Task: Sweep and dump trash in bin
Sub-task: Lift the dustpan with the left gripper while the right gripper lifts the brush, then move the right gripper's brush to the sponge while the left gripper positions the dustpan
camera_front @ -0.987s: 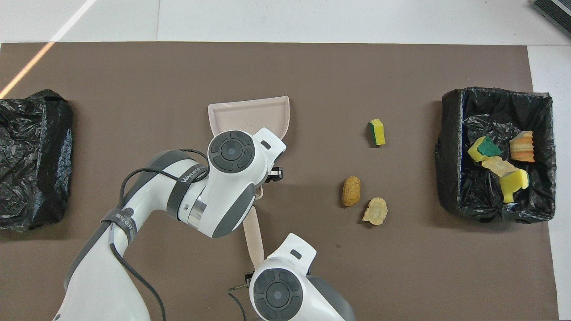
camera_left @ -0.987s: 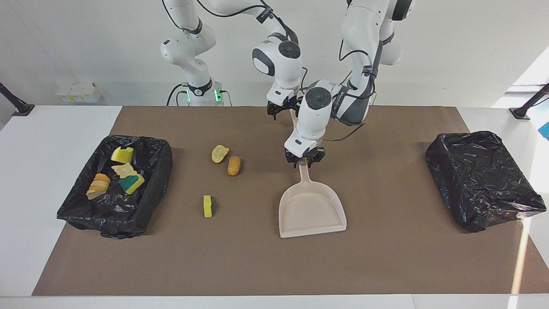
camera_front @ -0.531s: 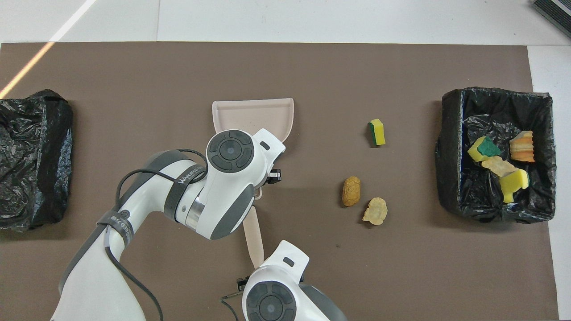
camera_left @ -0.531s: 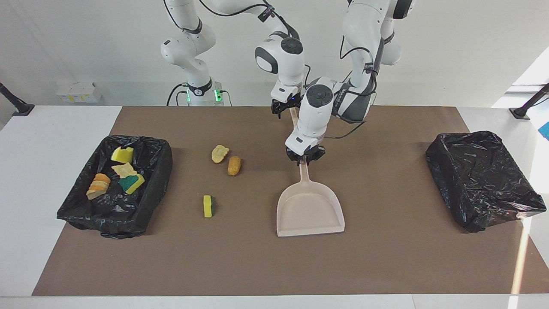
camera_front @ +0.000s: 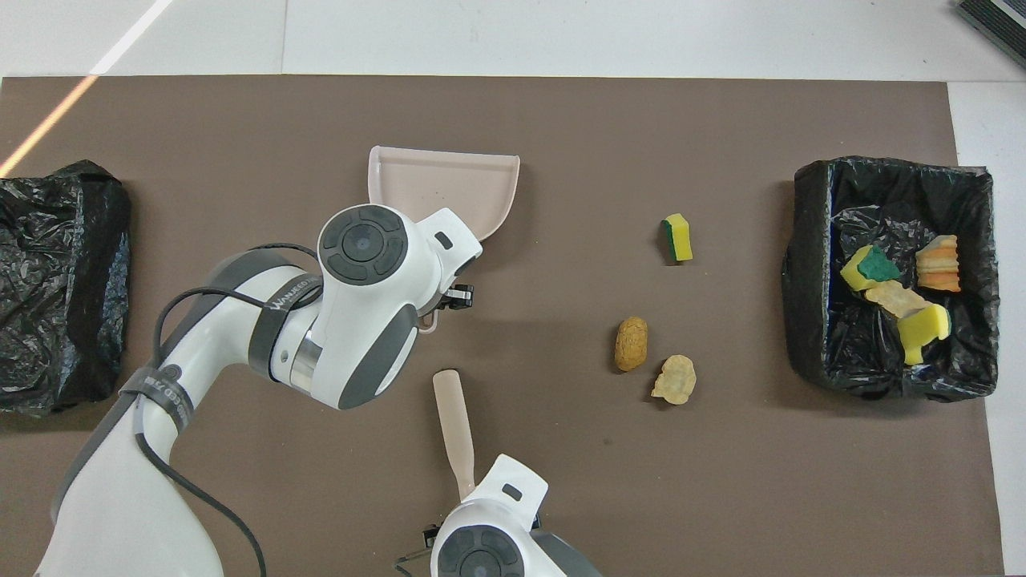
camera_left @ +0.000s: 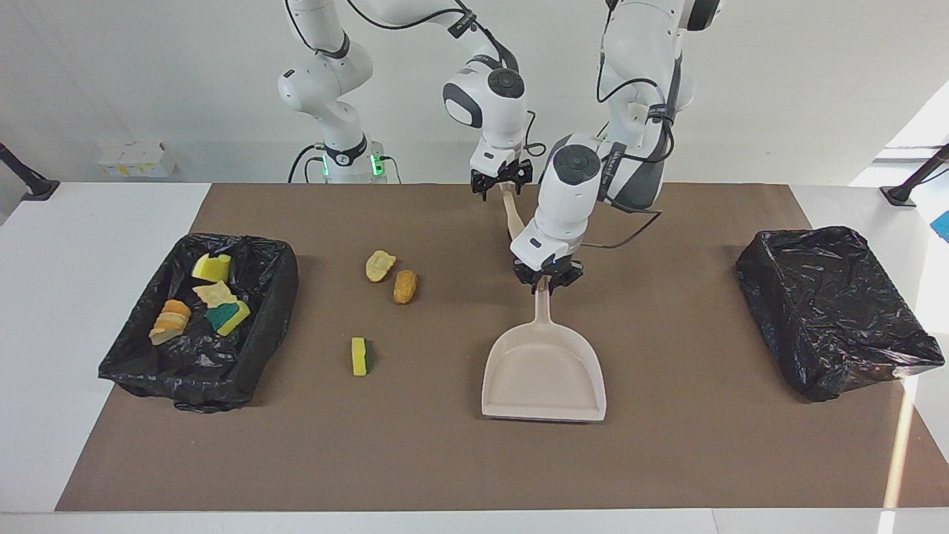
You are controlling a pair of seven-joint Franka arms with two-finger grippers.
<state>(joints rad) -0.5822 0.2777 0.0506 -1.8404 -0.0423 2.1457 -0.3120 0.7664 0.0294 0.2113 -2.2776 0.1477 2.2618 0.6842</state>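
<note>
pink dustpan (camera_left: 543, 371) lies lengthwise, handle toward robots, mouth away.

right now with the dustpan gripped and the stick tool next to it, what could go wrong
1. The left pincer grips the dustpan only at its handle's tip, so the pan may twist when trash pushes against it.
2. The right pincer is at the sweeping stick, close beside the left arm; the arms could bump.
3. The oval lump, tan lump and sponge chunk lie apart; a narrow stick may scatter them.
</note>
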